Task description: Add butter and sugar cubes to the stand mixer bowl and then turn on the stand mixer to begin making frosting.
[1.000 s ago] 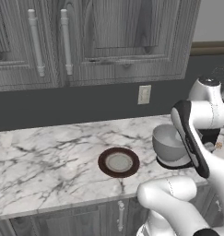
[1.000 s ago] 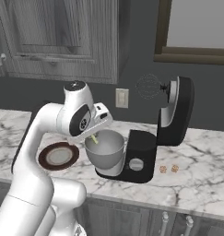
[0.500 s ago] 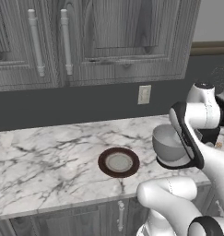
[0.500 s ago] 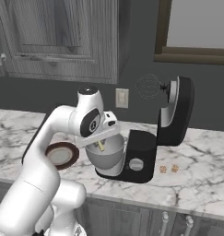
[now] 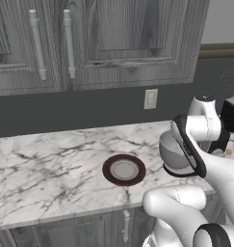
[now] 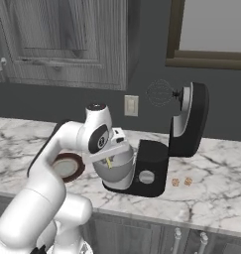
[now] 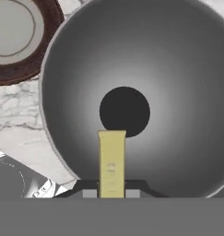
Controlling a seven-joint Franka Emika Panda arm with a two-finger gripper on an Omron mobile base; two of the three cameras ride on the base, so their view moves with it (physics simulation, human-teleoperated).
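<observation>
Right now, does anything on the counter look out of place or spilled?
Nothing looks spilled or damaged. Two sugar cubes lie loose on the marble beside the stand mixer, and the brown plate sits bare. The pincer holds the butter over the bowl.

A white marble tabletop with grey veining [image 5: 46, 164] runs along a dark grey wall [image 5: 65, 108], which carries a pale rectangular wall outlet [image 5: 150, 99]. Above hang grey wood-grain upper cabinets [image 5: 118, 38] with long silver bar handles [image 5: 68, 43]; matching grey lower cabinet doors [image 6: 156, 233] sit beneath. A brown-framed window [image 6: 211, 32] is set in the wall to the right.
</observation>
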